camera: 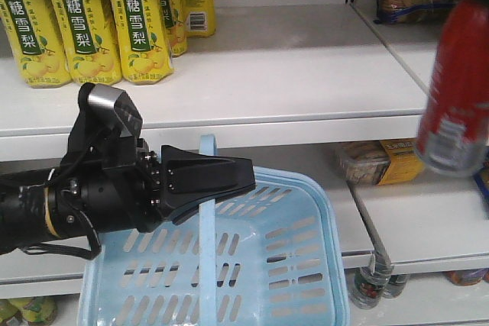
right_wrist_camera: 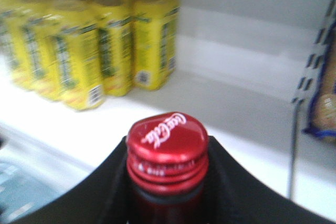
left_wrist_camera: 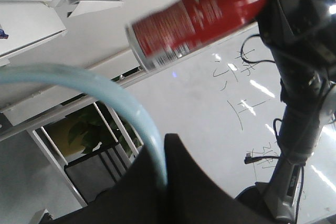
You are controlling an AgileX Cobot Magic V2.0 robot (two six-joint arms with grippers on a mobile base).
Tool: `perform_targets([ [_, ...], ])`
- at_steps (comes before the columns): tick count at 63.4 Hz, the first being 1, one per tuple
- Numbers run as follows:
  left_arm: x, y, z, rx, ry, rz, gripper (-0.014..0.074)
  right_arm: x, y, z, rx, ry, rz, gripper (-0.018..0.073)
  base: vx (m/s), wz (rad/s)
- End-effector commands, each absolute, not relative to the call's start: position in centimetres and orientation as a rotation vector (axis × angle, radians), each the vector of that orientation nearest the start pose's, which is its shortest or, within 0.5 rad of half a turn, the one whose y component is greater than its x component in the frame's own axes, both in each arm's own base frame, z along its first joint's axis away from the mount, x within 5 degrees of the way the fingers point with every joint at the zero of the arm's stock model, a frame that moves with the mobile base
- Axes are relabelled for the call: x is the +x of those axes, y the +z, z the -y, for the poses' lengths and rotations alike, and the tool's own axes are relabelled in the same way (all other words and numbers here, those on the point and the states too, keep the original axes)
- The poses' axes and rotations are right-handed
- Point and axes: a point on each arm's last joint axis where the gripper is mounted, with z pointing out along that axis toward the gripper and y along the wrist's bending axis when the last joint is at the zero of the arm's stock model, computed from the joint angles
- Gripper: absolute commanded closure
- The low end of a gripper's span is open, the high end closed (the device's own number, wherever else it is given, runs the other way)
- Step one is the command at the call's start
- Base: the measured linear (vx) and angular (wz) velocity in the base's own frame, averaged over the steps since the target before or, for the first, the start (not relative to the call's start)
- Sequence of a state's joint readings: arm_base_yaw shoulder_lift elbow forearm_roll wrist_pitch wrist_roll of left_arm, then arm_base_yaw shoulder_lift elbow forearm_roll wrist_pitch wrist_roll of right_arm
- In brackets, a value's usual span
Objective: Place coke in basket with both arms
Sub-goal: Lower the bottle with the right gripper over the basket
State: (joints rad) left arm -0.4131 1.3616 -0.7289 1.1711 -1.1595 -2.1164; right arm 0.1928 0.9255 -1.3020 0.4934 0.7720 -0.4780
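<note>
The transfer step is being carried out. The coke (camera: 456, 89) is being held in the air at the right edge of the front view, tilted and blurred. It is up and to the right of the basket (camera: 325, 219), well apart from it. Its neck, just under the red cap (right_wrist_camera: 167, 135), is being gripped by the right gripper (right_wrist_camera: 168, 179), the jaws narrowed against both sides. The basket's handle (camera: 206, 242) is being clamped by the left gripper (camera: 246, 176) at the lower centre of the frame, so the basket appears to be being held up in front of the shelf (camera: 306, 74) with the yellow bottles (camera: 137, 20). The next move is judged to call for the coke being brought left and down over the open basket, clear of the handle, before being released.
</note>
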Motion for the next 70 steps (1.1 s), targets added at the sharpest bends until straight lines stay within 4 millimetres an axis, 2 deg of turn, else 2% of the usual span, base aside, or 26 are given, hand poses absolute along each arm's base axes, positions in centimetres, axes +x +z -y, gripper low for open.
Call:
perform_targets([
  [1, 18.4, 33.7, 16.9, 0.361, -2.249, -1.632, 0.0603, 13.1, 49.1, -6.3, -0.506, 0.475, -1.677, 0.0564, 0.00, 0.00],
  [5, 18.4, 33.7, 16.9, 0.361, -2.249, -1.632, 0.0603, 12.8, 47.8, -6.7, -0.516, 0.547, -1.686, 0.0564, 0.00, 0.00],
  [12, 18.4, 33.7, 16.9, 0.361, -2.249, -1.632, 0.0603, 13.3, 44.1, -7.5, -0.506, 0.695, -1.719, 0.0564, 0.00, 0.00],
  [18, 18.4, 33.7, 16.9, 0.361, -2.249, -1.632, 0.0603, 14.1, 40.9, -8.0, -0.472, 0.773, -1.728, 0.0564, 0.00, 0.00],
  [28, 18.4, 33.7, 16.9, 0.361, -2.249, -1.632, 0.0603, 15.8, 36.6, -9.0, -0.427, 0.946, -1.743, 0.0564, 0.00, 0.00],
  [34, 18.4, 33.7, 16.9, 0.361, -2.249, -1.632, 0.0603, 16.8, 34.4, -9.3, -0.409, 0.983, -1.762, 0.0564, 0.00, 0.00],
  [58, 18.4, 33.7, 16.9, 0.361, -2.249, -1.632, 0.0603, 19.5, 30.3, -10.5, -0.455, 1.091, -1.873, 0.0564, 0.00, 0.00],
  [70, 18.4, 33.7, 16.9, 0.361, -2.249, -1.632, 0.0603, 20.5, 29.0, -10.7, -0.487, 1.070, -1.909, 0.0559, 0.00, 0.00],
])
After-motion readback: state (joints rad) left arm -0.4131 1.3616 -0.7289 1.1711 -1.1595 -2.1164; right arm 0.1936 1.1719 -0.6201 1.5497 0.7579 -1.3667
